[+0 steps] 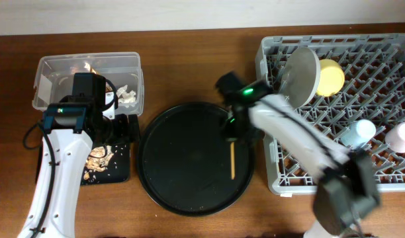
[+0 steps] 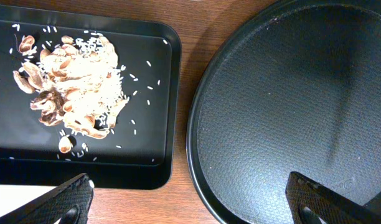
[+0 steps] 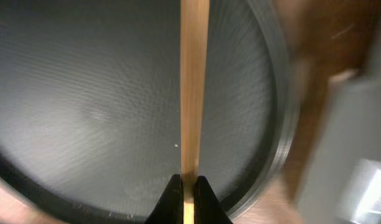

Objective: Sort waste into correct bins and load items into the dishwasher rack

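My right gripper (image 3: 188, 190) is shut on the wooden chopsticks (image 3: 194, 81) and holds them over the right side of the large round black tray (image 1: 189, 192); from overhead the chopsticks (image 1: 233, 162) point toward the front. My left gripper (image 2: 200, 202) is open and empty, above the gap between the shallow black tray (image 2: 159, 168) and the round tray. Beige food scraps (image 2: 72, 87) lie in the shallow tray. The clear tub (image 1: 50, 73) holds white tissue (image 1: 128, 94) and a shiny wrapper (image 1: 90, 66). The grey rack (image 1: 335, 165) holds the plate (image 1: 300, 76), yellow bowl (image 1: 330, 77), blue cup (image 1: 359, 132) and pink cup (image 1: 401, 137).
The round black tray (image 2: 290, 93) sits mid-table between the shallow tray and the rack. The rack's left wall stands close to my right gripper (image 1: 232, 129). Wooden table surface shows around all containers.
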